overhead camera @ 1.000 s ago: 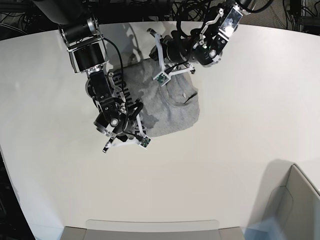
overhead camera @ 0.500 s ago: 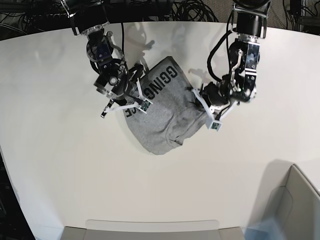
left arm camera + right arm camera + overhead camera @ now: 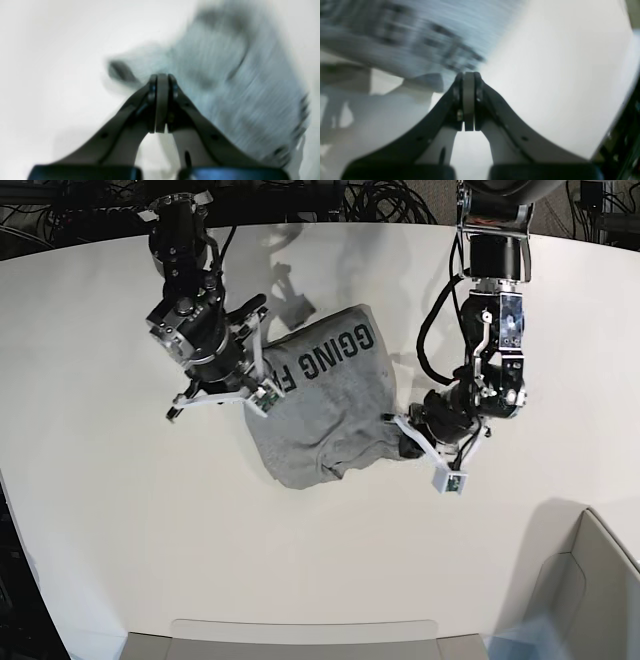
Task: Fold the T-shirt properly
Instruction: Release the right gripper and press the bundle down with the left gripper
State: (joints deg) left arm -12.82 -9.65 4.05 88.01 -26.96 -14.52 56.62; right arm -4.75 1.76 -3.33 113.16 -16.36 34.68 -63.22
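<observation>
Fingers of the right gripper (image 3: 262, 385), at the left of the base view, are pressed flat together, empty, above the lettered edge of the T-shirt (image 3: 335, 405); its wrist view shows the two pads meeting with no gap, and grey cloth smeared by motion blur just beyond and to the left of the tips, the black lettering there too streaked to read. From the base view, the meeting point of the pads is hidden under the white finger frame, and the print reads only "GING F" before it runs under that frame. That arm reaches down from the top edge, wrist bent so the fingers point toward the shirt's upper left corner. Between the two sets of fingers the shirt lies bunched on the white worktop (image 3: 120, 530), lettered side up, its lower part rumpled into folds. At the right, the left gripper (image 3: 405, 435) is likewise shut above the shirt's opposite edge; its wrist view shows closed pads with blurred grey fabric starting right at the tips and spreading away to their right. This arm hangs almost straight down from the top edge, elbow folded, fingers turned toward the cloth.
</observation>
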